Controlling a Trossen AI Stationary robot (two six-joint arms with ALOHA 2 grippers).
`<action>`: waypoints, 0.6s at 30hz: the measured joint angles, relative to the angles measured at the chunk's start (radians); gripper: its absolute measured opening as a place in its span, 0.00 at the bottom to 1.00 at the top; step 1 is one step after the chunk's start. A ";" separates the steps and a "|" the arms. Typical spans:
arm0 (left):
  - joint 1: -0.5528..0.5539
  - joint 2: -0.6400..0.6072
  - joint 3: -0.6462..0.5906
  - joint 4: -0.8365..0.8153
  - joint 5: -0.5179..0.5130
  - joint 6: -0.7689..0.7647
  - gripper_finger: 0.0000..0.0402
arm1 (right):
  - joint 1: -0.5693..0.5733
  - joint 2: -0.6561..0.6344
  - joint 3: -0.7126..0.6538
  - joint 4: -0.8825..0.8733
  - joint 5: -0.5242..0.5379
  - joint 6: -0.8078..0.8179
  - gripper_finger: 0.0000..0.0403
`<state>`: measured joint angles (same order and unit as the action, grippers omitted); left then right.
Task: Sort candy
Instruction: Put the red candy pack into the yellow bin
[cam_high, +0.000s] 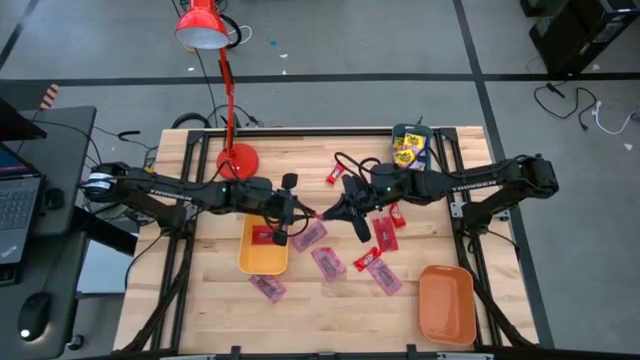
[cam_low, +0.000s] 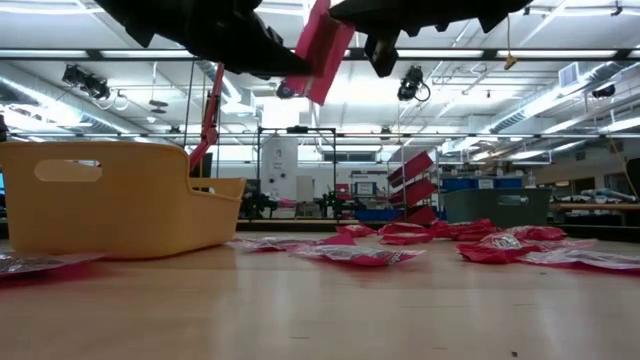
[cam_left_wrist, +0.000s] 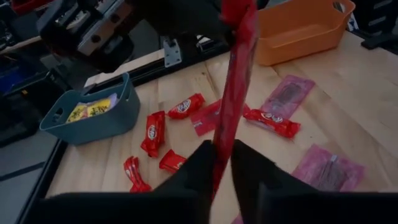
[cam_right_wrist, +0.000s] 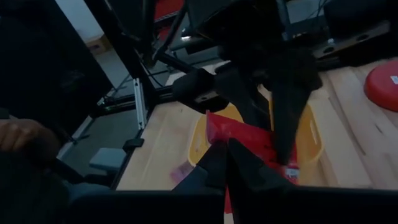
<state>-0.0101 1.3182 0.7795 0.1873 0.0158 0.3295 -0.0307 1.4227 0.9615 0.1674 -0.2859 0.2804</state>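
A pinkish-red candy packet (cam_low: 320, 48) hangs in the air between both grippers, above the table's middle, beside the yellow tray (cam_high: 262, 258). My left gripper (cam_left_wrist: 219, 163) is closing on one end and my right gripper (cam_right_wrist: 224, 160) is shut on the other. In the high view the two grippers, left (cam_high: 306, 213) and right (cam_high: 326, 213), meet tip to tip. Other candy lies flat on the table: red wrappers (cam_high: 386, 226) and pinkish packets (cam_high: 328, 262). One packet (cam_high: 262, 236) lies in the yellow tray. My left gripper is closing on the packet's near end (cam_left_wrist: 217, 155) with its two fingers, one at each flat face. The fingers come nearly level from the table's left. The packet stands on edge, clear of the table. My right gripper pinches the packet's opposite end (cam_right_wrist: 231, 138) between its two fingers, reaching nearly level from the table's right. The packet is lifted clear and tilted, stretched between the two grippers.
A teal tray (cam_high: 408, 148) holding yellow packets stands at the far right. An orange tray (cam_high: 445, 305) sits at the near right. A red desk lamp's base (cam_high: 238, 160) is at the far left. A person's hand (cam_right_wrist: 22, 137) shows beyond the table's near side.
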 joint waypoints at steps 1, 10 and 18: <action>0.000 0.000 0.000 -0.003 0.000 0.000 0.08 | -0.003 0.000 0.000 -0.004 0.000 0.000 0.00; 0.003 0.000 0.000 -0.109 -0.027 -0.040 0.02 | -0.032 -0.023 0.000 -0.029 0.003 0.012 0.08; 0.003 -0.051 0.001 -0.351 -0.042 -0.100 0.01 | -0.055 -0.081 0.001 -0.154 0.082 -0.020 0.16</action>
<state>-0.0067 1.2674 0.7801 -0.1641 -0.0265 0.2298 -0.0855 1.3422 0.9623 0.0130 -0.2042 0.2600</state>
